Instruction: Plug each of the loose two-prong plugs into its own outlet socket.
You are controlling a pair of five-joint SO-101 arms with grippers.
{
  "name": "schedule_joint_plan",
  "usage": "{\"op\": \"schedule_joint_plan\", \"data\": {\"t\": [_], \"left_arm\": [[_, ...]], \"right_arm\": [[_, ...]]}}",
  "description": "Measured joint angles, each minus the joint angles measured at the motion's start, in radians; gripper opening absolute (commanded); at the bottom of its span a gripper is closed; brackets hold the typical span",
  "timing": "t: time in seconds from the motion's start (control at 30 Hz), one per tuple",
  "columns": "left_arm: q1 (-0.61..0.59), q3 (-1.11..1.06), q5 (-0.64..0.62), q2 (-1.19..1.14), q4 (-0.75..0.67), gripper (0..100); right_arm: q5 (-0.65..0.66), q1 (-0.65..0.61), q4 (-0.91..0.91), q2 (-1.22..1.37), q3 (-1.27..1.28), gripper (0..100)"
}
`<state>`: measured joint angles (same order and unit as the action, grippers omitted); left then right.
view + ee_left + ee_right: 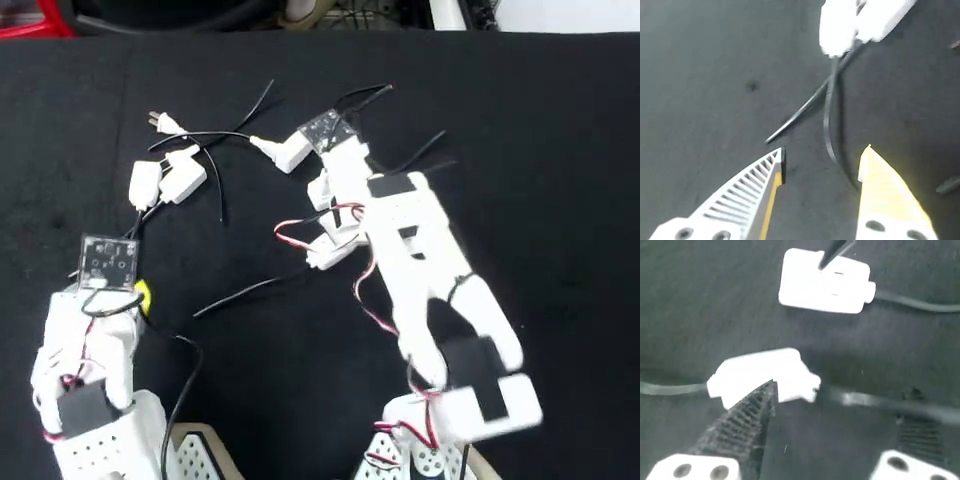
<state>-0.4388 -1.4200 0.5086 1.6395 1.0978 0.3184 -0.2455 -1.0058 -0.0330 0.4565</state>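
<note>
Across the black bench [560, 120] from above, a loose two-prong plug [165, 123] lies near two white outlet blocks [146, 183]. At the left wrist, the left hand [824, 150] gapes wide, holding nothing. At the right wrist, the right hand [840, 405] stands wide astride the cord [875, 401] of a white connector [760, 371].

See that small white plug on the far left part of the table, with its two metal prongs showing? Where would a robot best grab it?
Probably grip the plug by its white body, coming straight down from above and squeezing its two sides. It lies flat, its prongs pointing toward the far left and its cable trailing right, so that hold leaves the prongs free.
</note>
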Motion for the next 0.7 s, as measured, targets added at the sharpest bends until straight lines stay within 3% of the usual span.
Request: {"op": "schedule_joint_plan", "data": {"t": [0.33, 0.5, 0.7], "left_arm": [[0.189, 0.489, 0.034, -0.802, -0.140, 25], [0.245, 0.850, 0.126, -1.283, -0.083, 25], [0.281, 1.333, 0.192, -1.789, 0.064, 25]], "right_arm": [[-0.006, 0.028, -0.482, -0.187, -0.144, 25.0], [-0.166, 0.080, -0.512, -0.190, -0.141, 15.6], [-0.137, 0.083, -0.387, -0.190, -0.034, 9.4]]}}
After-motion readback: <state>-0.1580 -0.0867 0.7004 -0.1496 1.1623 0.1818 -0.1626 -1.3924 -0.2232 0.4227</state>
